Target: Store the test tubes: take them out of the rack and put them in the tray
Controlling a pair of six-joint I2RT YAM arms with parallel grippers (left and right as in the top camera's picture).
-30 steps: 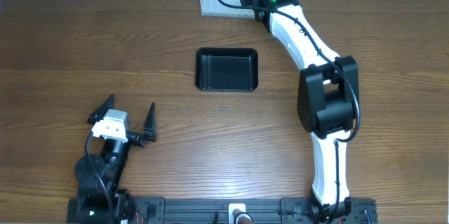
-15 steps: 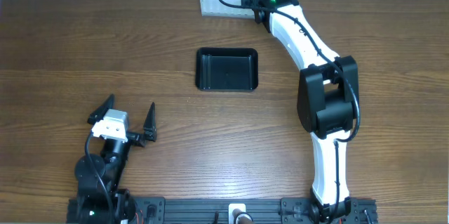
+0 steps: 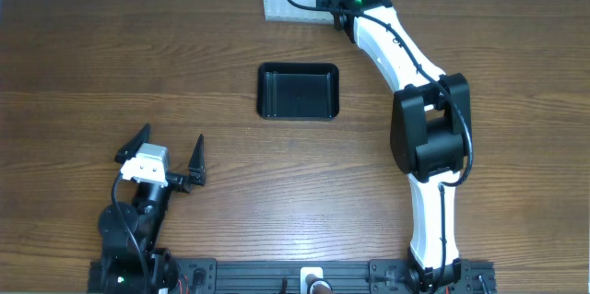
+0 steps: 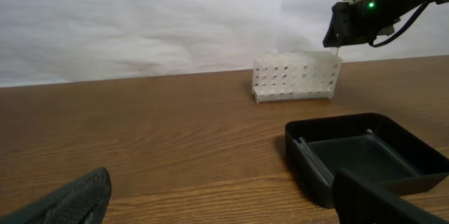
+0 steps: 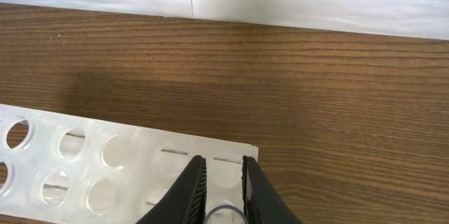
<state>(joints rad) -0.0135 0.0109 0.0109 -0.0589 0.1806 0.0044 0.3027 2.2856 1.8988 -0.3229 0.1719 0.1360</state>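
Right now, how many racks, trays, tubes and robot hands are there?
White rack: 1
Black tray: 1
Robot hands: 2, the left hand and the right hand
Clear test tube, between the right hand's fingers: 1
Total: 5

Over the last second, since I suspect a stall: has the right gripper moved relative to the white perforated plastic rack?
No. The right gripper, shut on a clear test tube, stays above the same end of the white perforated plastic rack.

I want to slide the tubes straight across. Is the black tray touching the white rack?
Apart. The top view shows a strip of bare wooden table between the tray and the rack.
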